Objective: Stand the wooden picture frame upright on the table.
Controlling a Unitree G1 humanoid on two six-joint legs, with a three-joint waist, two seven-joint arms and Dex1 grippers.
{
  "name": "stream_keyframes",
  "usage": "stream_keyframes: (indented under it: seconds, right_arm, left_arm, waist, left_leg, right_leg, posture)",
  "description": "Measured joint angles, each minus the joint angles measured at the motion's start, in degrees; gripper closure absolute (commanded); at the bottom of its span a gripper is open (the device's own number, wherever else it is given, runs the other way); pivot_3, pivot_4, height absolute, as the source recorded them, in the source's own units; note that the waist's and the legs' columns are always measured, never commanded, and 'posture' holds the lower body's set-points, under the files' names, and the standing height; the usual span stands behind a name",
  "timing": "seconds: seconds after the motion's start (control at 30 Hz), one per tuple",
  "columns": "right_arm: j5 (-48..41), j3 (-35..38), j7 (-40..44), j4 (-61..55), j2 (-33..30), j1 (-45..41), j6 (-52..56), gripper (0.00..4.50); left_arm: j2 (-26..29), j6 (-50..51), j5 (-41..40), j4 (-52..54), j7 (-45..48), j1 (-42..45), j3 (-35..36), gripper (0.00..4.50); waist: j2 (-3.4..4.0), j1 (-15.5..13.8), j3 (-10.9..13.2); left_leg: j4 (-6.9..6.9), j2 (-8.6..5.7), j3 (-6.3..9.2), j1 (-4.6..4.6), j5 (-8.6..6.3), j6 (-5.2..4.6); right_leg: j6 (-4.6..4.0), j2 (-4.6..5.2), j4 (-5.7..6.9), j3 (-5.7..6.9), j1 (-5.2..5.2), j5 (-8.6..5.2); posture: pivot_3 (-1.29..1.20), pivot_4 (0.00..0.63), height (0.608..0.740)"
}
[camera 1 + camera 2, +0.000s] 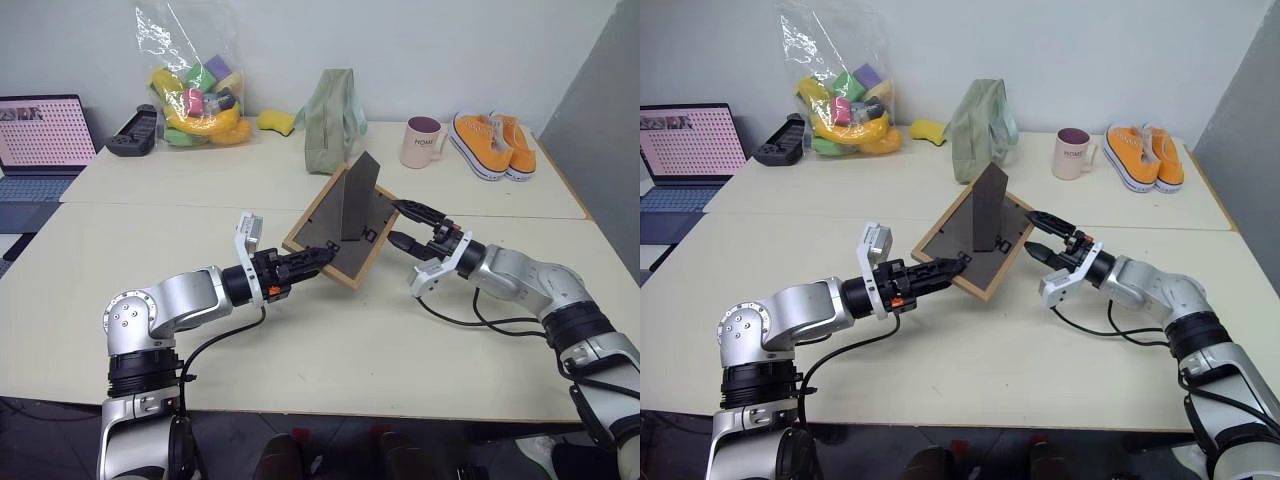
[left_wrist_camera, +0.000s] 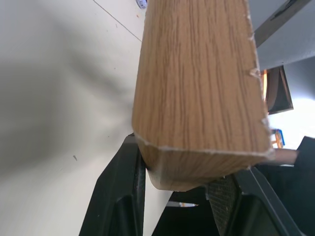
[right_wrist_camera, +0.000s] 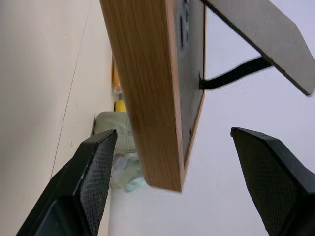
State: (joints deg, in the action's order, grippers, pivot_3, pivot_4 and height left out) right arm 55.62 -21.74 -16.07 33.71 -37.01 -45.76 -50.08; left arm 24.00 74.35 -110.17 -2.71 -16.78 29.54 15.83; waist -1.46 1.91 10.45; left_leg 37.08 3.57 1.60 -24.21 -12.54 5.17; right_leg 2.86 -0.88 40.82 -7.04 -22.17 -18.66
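Observation:
The wooden picture frame (image 1: 340, 228) is held tilted over the cream table (image 1: 300, 350), its dark grey back toward me and its triangular stand (image 1: 360, 195) folded out. My left gripper (image 1: 318, 258) is shut on the frame's lower edge; in the left wrist view the light wood (image 2: 197, 83) sits clamped between the black fingers (image 2: 118, 196). My right gripper (image 1: 407, 226) stands open just beside the frame's right edge. The right wrist view has the frame's edge (image 3: 147, 73) between the wide-apart pads (image 3: 93, 172), not touching them.
On the far table are a plastic bag of toys (image 1: 195, 90), a green cloth bag (image 1: 330, 120), a pink mug (image 1: 422, 142), orange shoes (image 1: 492, 145) and a black controller (image 1: 132, 132). A laptop (image 1: 40, 140) stands at the far left.

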Motion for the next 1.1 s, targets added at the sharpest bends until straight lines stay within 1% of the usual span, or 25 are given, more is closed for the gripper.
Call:
stream_keyframes:
  seconds: [0.3,0.37,0.4,0.47,0.53,0.63,0.73,0.9,1.1]
  right_arm:
    - [0.0,-2.1,-1.8,0.6,1.9,-1.7,0.7,0.61]
    - [0.0,-2.2,-1.9,1.0,1.9,-2.2,0.8,0.97]
    - [-0.1,-2.2,-2.0,1.3,1.8,-2.5,0.7,1.06]
    - [-0.2,-2.2,-2.0,1.8,1.7,-2.6,0.6,1.59]
    - [-0.2,-2.2,-2.0,2.5,1.6,-2.6,0.4,1.95]
    - [-0.2,-2.5,-2.5,2.7,1.3,-2.6,0.1,2.66]
    - [-0.6,-2.5,-3.4,2.6,1.3,-2.6,-0.1,3.00]
    - [-0.7,-2.5,-4.2,2.6,1.2,-2.6,-0.2,3.13]
    - [-0.7,-2.5,-4.5,2.5,1.2,-2.6,-0.2,3.13]
  left_arm:
    - [1.1,-2.6,-0.3,1.9,0.3,-0.3,-3.2,3.10]
    - [1.3,-3.0,-0.3,1.9,0.7,-0.3,-3.3,3.10]
    - [1.6,-3.3,-0.3,1.9,0.9,-0.3,-3.5,3.10]
    - [1.6,-3.5,-0.4,2.0,1.3,-0.3,-3.8,3.10]
    - [1.8,-3.6,-0.6,2.1,1.4,-0.3,-4.1,3.10]
    - [2.2,-4.0,-1.4,2.1,2.0,-0.3,-4.2,3.10]
    - [2.2,-5.0,-2.4,2.0,2.7,-0.4,-4.2,3.10]
    - [2.2,-5.8,-2.9,2.0,3.3,-0.7,-4.2,3.10]
    - [2.6,-6.0,-3.2,1.8,3.5,-0.7,-4.4,3.10]
  waist:
    - [0.00,0.0,0.0]
    - [0.00,0.0,0.0]
    - [0.00,0.0,0.0]
    - [0.00,0.0,0.0]
    - [0.00,0.0,0.0]
    - [0.00,0.0,0.0]
    - [0.00,0.0,0.0]
    - [0.00,0.0,0.0]
    - [0.00,0.0,0.0]
  left_leg:
    - [0.00,-0.01,0.01,0.00,0.01,-0.01]
    - [0.00,-0.01,0.01,0.00,0.01,-0.01]
    - [0.00,-0.01,0.01,0.00,0.01,-0.01]
    - [0.00,-0.02,0.02,0.00,0.01,-0.01]
    - [0.00,-0.02,0.01,0.00,0.01,-0.01]
    - [-0.01,-0.02,0.01,0.01,0.01,-0.02]
    - [-0.01,-0.02,0.01,0.02,0.01,-0.02]
    - [-0.01,-0.02,0.01,0.02,0.01,-0.02]
    - [-0.01,-0.02,0.01,0.02,0.01,-0.02]
  right_leg:
    - [0.00,-0.01,-0.01,0.01,0.01,0.00]
    - [0.00,-0.01,-0.01,0.01,0.01,0.00]
    - [0.00,-0.01,-0.01,0.01,0.01,0.00]
    - [0.00,-0.01,-0.01,0.02,0.02,0.00]
    - [0.00,-0.01,-0.01,0.01,0.02,0.00]
    - [0.00,-0.01,-0.01,0.01,0.02,0.00]
    - [0.00,-0.01,-0.01,0.01,0.02,0.00]
    - [0.00,-0.01,-0.01,0.01,0.02,0.00]
    - [0.00,-0.01,-0.01,0.01,0.02,0.00]
  posture:
    - [0.00,0.150,0.740]
    - [0.00,0.150,0.740]
    - [0.00,0.150,0.740]
    - [0.00,0.150,0.740]
    - [0.00,0.150,0.740]
    - [0.00,0.150,0.740]
    - [0.00,0.150,0.740]
    - [0.00,0.150,0.740]
    - [0.00,0.150,0.740]
